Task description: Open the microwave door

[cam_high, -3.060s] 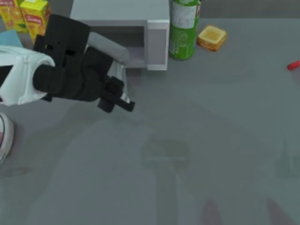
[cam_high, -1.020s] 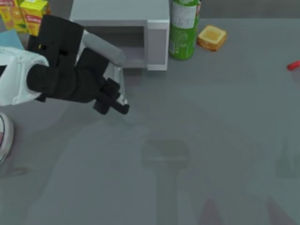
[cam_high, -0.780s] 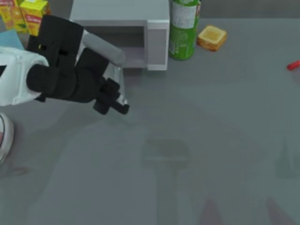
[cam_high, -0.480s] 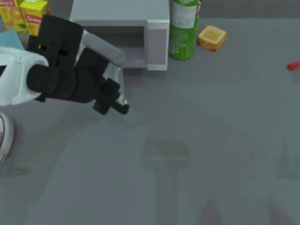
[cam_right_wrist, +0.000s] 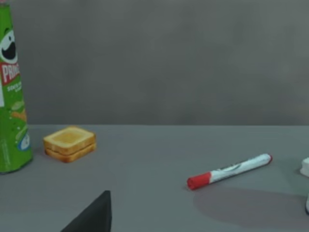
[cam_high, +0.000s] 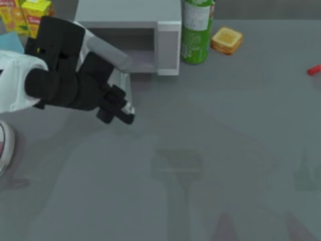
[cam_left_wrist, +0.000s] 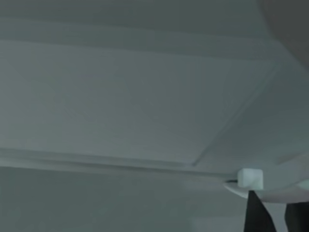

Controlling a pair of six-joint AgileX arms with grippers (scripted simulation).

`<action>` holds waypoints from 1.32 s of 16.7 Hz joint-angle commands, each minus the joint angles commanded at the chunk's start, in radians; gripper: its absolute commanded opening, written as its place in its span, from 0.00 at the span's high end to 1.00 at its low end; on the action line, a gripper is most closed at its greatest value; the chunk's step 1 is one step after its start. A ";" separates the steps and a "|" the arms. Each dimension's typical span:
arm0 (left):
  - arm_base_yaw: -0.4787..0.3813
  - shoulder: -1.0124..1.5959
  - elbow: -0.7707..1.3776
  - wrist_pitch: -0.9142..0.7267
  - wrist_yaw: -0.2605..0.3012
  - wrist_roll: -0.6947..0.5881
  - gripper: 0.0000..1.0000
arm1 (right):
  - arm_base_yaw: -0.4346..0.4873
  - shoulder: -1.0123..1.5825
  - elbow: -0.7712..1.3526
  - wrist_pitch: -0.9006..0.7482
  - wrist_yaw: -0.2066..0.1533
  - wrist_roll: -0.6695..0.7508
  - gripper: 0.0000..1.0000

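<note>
The microwave (cam_high: 130, 22) stands at the back of the grey table (cam_high: 225, 150), left of centre. The microwave door (cam_high: 124, 85) is swung outward, exposing the cavity. The left gripper (cam_high: 120, 113) is clamped on the door's free edge. The right gripper's finger state cannot be determined. A green can (cam_high: 196, 30), toast (cam_high: 226, 40) and a red-capped marker (cam_right_wrist: 229, 171) lie to the right.

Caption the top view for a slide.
Left gripper swings the microwave door outward, exposing the microwave cavity beside a green can.
</note>
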 joint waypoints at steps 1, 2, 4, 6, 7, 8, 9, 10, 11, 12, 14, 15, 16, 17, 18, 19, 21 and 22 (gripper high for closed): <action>0.006 -0.001 -0.002 -0.004 0.007 0.011 1.00 | 0.000 0.000 0.000 0.000 0.000 0.000 0.00; 0.009 -0.001 -0.004 -0.006 0.009 0.016 1.00 | 0.000 0.000 0.000 0.000 0.000 0.000 0.00; 0.009 -0.001 -0.004 -0.006 0.009 0.016 1.00 | 0.000 0.000 0.000 0.000 0.000 0.000 0.00; 0.009 -0.001 -0.004 -0.006 0.009 0.016 1.00 | 0.000 0.000 0.000 0.000 0.000 0.000 0.00; 0.009 -0.001 -0.004 -0.006 0.009 0.016 1.00 | 0.000 0.000 0.000 0.000 0.000 0.000 0.00; 0.009 -0.001 -0.004 -0.006 0.009 0.016 1.00 | 0.000 0.000 0.000 0.000 0.000 0.000 0.00; 0.009 -0.001 -0.004 -0.006 0.009 0.016 1.00 | 0.000 0.000 0.000 0.000 0.000 0.000 0.00; 0.009 -0.001 -0.004 -0.006 0.009 0.016 1.00 | 0.000 0.000 0.000 0.000 0.000 0.000 0.00; 0.009 -0.001 -0.004 -0.006 0.009 0.016 1.00 | 0.000 0.000 0.000 0.000 0.000 0.000 0.00; 0.009 -0.001 -0.004 -0.006 0.009 0.016 1.00 | 0.000 0.000 0.000 0.000 0.000 0.000 0.00; 0.009 -0.001 -0.004 -0.006 0.009 0.016 1.00 | 0.000 0.000 0.000 0.000 0.000 0.000 0.00; 0.009 -0.001 -0.004 -0.006 0.009 0.016 1.00 | 0.000 0.000 0.000 0.000 0.000 0.000 0.00; 0.009 -0.001 -0.004 -0.006 0.009 0.016 1.00 | 0.000 0.000 0.000 0.000 0.000 0.000 0.00; 0.009 -0.001 -0.004 -0.006 0.009 0.016 1.00 | 0.000 0.000 0.000 0.000 0.000 0.000 0.00; 0.009 -0.001 -0.004 -0.006 0.009 0.016 1.00 | 0.000 0.000 0.000 0.000 0.000 0.000 0.00; 0.009 -0.001 -0.004 -0.006 0.009 0.016 1.00 | 0.000 0.000 0.000 0.000 0.000 0.000 0.00; 0.009 -0.001 -0.004 -0.006 0.009 0.016 1.00 | 0.000 0.000 0.000 0.000 0.000 0.000 0.00; 0.009 -0.001 -0.004 -0.006 0.009 0.016 1.00 | 0.000 0.000 0.000 0.000 0.000 0.000 0.00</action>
